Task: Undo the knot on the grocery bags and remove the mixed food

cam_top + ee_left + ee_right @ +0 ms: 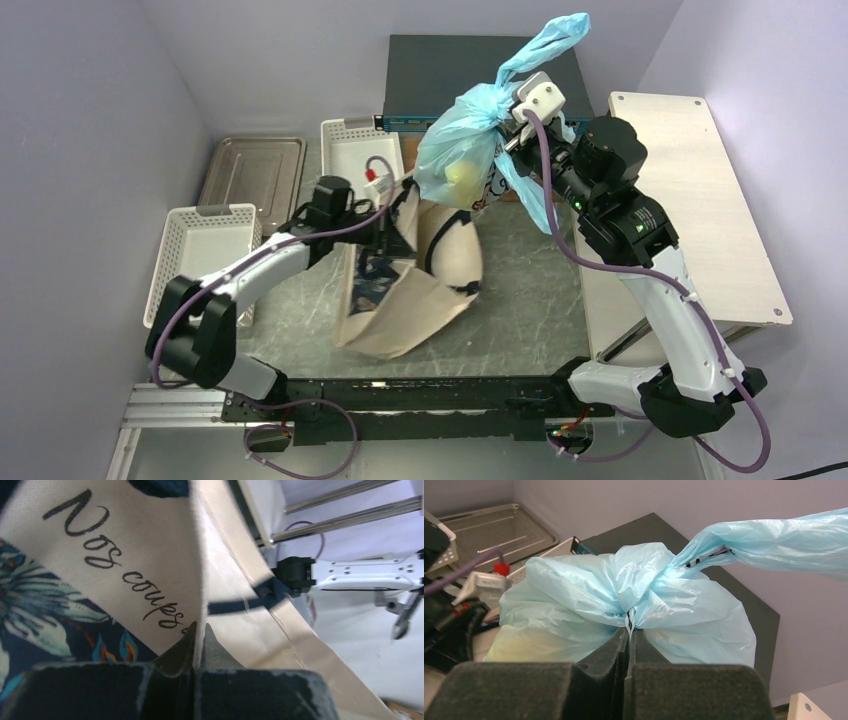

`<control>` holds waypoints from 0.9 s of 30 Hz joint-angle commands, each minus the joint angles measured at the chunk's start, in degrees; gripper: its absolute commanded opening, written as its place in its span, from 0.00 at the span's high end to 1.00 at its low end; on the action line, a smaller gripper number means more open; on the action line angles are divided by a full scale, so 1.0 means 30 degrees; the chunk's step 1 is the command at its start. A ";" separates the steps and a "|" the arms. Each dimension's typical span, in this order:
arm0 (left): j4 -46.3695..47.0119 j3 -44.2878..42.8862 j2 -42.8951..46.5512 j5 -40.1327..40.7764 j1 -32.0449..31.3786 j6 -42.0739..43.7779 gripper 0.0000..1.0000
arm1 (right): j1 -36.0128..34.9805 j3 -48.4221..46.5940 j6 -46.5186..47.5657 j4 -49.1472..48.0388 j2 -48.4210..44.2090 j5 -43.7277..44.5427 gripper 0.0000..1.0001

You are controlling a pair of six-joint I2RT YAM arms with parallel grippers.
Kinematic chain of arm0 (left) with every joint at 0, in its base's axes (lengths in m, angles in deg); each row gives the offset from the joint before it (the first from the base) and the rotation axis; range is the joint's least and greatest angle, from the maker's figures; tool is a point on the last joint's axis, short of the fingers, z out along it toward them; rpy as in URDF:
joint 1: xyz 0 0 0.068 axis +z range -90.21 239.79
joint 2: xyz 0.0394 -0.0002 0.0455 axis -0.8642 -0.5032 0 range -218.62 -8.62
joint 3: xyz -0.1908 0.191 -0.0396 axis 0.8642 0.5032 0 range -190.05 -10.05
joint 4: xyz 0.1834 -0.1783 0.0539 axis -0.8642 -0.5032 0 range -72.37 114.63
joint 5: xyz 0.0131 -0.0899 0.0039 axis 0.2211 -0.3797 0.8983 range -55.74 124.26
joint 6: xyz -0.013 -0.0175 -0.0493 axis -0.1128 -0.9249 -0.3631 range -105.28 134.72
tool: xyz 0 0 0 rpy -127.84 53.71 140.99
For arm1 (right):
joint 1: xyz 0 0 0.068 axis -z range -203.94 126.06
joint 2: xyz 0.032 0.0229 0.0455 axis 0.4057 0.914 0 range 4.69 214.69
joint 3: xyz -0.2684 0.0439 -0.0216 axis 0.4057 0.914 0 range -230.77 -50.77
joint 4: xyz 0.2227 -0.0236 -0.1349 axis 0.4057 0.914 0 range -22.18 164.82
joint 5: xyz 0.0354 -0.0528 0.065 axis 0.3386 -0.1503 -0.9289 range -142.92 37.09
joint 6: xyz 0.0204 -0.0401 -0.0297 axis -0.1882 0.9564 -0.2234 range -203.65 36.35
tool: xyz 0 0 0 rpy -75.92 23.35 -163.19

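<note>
The knot (pixel 636 585) is tied and sits at the top of the light-blue grocery bag (pixel 455 150). The bag hangs in the air over the far middle of the table (pixel 540 290), above the beige tote (pixel 400 315). The right gripper (pixel 628 630) is clamped on the bunched plastic just under the knot and carries the bag. We see a yellow fruit (pixel 462 175) through the plastic. The left gripper (pixel 197 630) is pinched together on the tote's fabric edge.

We judge the step in hand to be moving the tote with the left gripper while the right one holds the bag up; untying is not yet begun. The next move calls for releasing the tote, then setting it upright and open with the left gripper while the right one holds the tied bag.

The table is grey and marbled. A metal tray (pixel 250 170), two white baskets (pixel 200 250) and a dark box (pixel 440 70) stand toward its far side; a pale wooden board (pixel 690 200) lies to the right. Lilac walls enclose the cell.
</note>
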 commanded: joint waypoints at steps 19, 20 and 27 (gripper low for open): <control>1.7335 -1.0493 -1.0710 -0.1640 -0.7446 -0.8998 0.66 | 0.0073 -0.2477 0.2339 -0.5065 -0.0295 0.2681 1.00; 1.7469 -0.9858 -1.0423 -0.1825 -0.7358 -0.8716 0.56 | 0.0062 -0.2254 0.2183 -0.4946 -0.0374 0.2322 1.00; 1.1634 -0.4329 -0.4345 -0.1173 -0.5994 -0.3088 0.01 | 0.0058 -0.1414 0.1135 -0.4988 -0.0552 0.0732 1.00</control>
